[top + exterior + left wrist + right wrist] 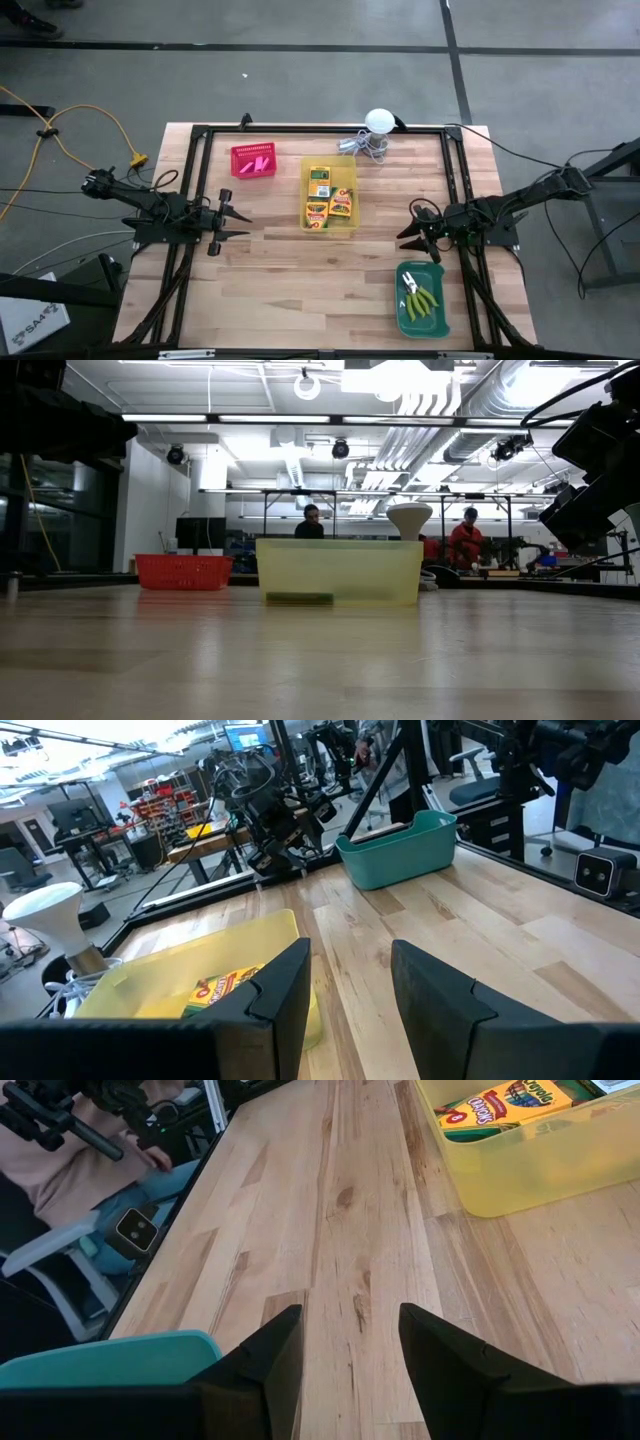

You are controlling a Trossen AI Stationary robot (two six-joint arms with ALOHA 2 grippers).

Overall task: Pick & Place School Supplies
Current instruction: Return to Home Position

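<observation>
Crayon boxes lie flat in the yellow bin mid-table. Both arms reach inward; left gripper and right gripper have fingers apart, empty. Tools slant in the green bin; pink erasers slant in the red bin.

Printed in red capitals on the lid of a yellow-and-green cardboard crayon box, ahead of the right gripper's fingers in a translucent yellow plastic bin: a word beginning "CRAY", the rest unclear. Similar red lettering on a second such box just past the left gripper's fingers, cut off after "Cr". On a white carton off the table, well behind those left fingers: apparently "SAMS". Nothing else legible.
</observation>
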